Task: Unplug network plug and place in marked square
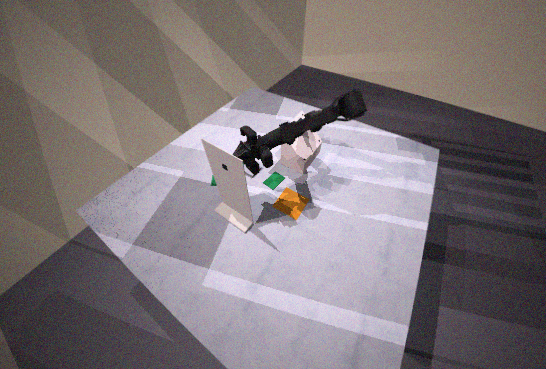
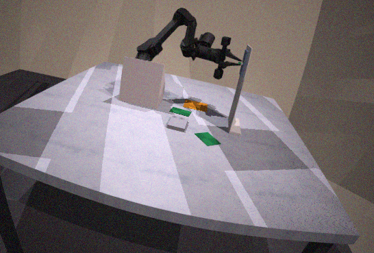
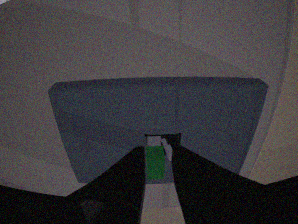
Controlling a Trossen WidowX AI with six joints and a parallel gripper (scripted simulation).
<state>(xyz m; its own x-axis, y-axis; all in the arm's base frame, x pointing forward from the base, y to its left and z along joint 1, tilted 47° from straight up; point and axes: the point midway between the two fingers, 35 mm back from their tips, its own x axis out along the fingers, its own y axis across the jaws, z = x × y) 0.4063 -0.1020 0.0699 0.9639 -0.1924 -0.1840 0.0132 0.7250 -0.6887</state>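
The end effector [image 1: 237, 156] [image 2: 242, 62] [image 3: 157, 153] is reaching the front of the upright panel [image 1: 227, 184] [image 2: 238, 92] [image 3: 150, 40], its two fingers standing only narrowly apart, one above the other, with the green network plug [image 2: 240, 63] [image 3: 155, 162] between them. Whether they are already clamping it, the views cannot settle. The plug is sitting at the socket [image 3: 176, 140] in the blue faceplate [image 2: 245, 57] [image 3: 100, 115], and the pale thin tab [image 3: 167, 150] is showing along the side that seems to face the upper finger.

The step in hand looks like squeezing tab and plug together. Doing it well means letting the upper finger bear on the tab while the lower one is supporting the plug's underside, so the squeeze is pressing the latch down rather than bending the plug. Closing should be gradual and centred, since an off-height grip could be levering the plug against the socket's edge. Only once the tab is fully down should the arm be drawing straight back, square to the panel, keeping the pressure on all the way out; easing early could let the latch catch again.

On the tabletop [image 1: 325, 269] [image 2: 137, 164], the orange square [image 1: 292, 201] [image 2: 195, 105] is looking like the likelier target, though green patches [image 1: 274, 180] [image 2: 207, 138] are lying there too.
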